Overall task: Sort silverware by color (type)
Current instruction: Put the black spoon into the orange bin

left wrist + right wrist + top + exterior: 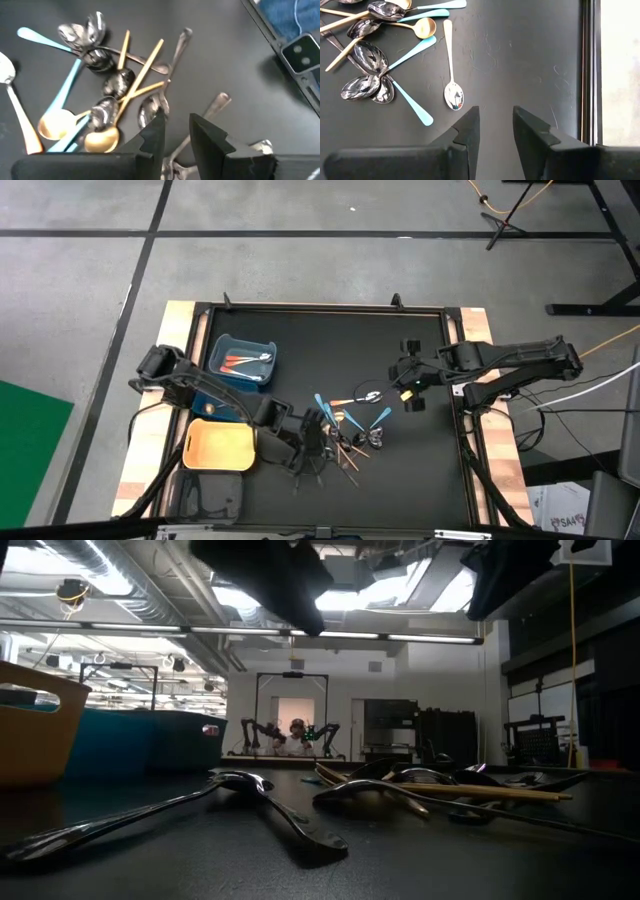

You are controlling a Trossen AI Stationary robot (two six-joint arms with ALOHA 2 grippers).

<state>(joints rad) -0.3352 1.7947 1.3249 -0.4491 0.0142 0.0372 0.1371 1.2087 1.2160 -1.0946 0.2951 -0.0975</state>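
Observation:
The silverware lies in a loose pile (345, 430) at the table's middle: light blue, gold and shiny black spoons crossing one another (110, 85). My left gripper (312, 448) hangs open just above the pile's left edge, pointing steeply down, and black utensils (220, 100) lie on the mat below its fingers (176, 140). My right gripper (408, 385) stands open above bare mat to the right of the pile. A gold-handled spoon with a silver head (451, 65) lies alone on the mat just ahead of its fingers (495, 130). Neither gripper has anything between its fingers.
A blue bin (242, 360) with orange-handled pieces stands at the far left. A yellow bin (220, 448) is nearer, and a grey bin (215, 495) sits at the near left corner. Bare black mat (420, 470) lies right of the pile.

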